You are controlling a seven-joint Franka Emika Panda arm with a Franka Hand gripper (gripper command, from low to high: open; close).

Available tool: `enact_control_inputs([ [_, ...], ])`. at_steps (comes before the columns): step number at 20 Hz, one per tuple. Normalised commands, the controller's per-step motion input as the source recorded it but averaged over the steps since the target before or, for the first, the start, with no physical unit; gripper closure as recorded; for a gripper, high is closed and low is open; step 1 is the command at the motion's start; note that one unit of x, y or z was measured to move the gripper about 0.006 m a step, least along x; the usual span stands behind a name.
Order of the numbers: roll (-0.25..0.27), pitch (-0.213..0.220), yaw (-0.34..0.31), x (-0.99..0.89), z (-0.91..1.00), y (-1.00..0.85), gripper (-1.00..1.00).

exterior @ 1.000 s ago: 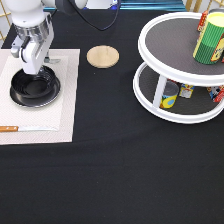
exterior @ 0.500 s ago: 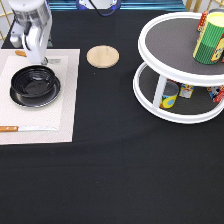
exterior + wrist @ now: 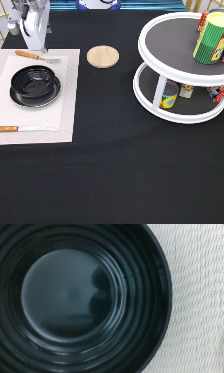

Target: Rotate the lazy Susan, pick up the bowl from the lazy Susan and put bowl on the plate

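The placing step looks finished, as far as one can judge: the black bowl (image 3: 35,86) is no longer on the lazy Susan (image 3: 165,112) at the exterior view's right, but sits upright on the white placemat (image 3: 67,100) at the left. The black plate can be made out as a separate thing under the bowl, its rim showing around it. The wrist view looks straight down into the bowl's ribbed rings (image 3: 75,297), with woven placemat (image 3: 200,307) just beside its rim. The end effector (image 3: 37,42) hangs at the far left, above the far edge of the placemat and apart from the bowl, touching nothing. Nothing shows in its grasp, and whether it stands apart or together cannot be told. In my judgement, what is left calls only for keeping the arm clear of the bowl and of the wooden-handled fork (image 3: 31,56) below it. A wooden-handled knife (image 3: 20,129) lies on the placemat's near edge, and a wooden coaster (image 3: 102,56) rests on the black desk (image 3: 125,175).
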Motion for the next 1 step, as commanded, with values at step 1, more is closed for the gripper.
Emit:
enact_control_inputs([
  [1, 0.0, 0.0, 0.0, 0.0, 0.0, 0.0, -1.0],
])
